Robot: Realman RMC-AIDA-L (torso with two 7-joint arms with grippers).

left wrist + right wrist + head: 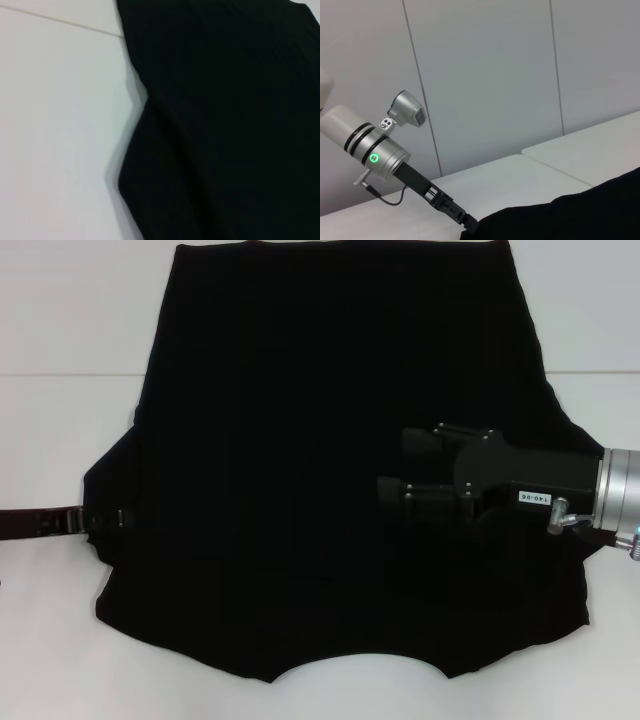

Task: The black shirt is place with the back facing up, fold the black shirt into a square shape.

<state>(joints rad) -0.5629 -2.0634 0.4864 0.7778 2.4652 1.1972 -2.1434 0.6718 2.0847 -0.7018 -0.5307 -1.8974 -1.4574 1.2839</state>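
Observation:
The black shirt lies spread flat on the white table, plain side up, with no lettering showing. My left gripper reaches in low from the left and is open at the edge of the shirt's left sleeve. It also shows in the right wrist view, where its tip meets the cloth's edge. My right gripper hovers over the right part of the shirt and points left, with its jaws open and empty. The left wrist view shows only the shirt's edge on the table.
A seam crosses the white table. A grey panelled wall stands behind the table.

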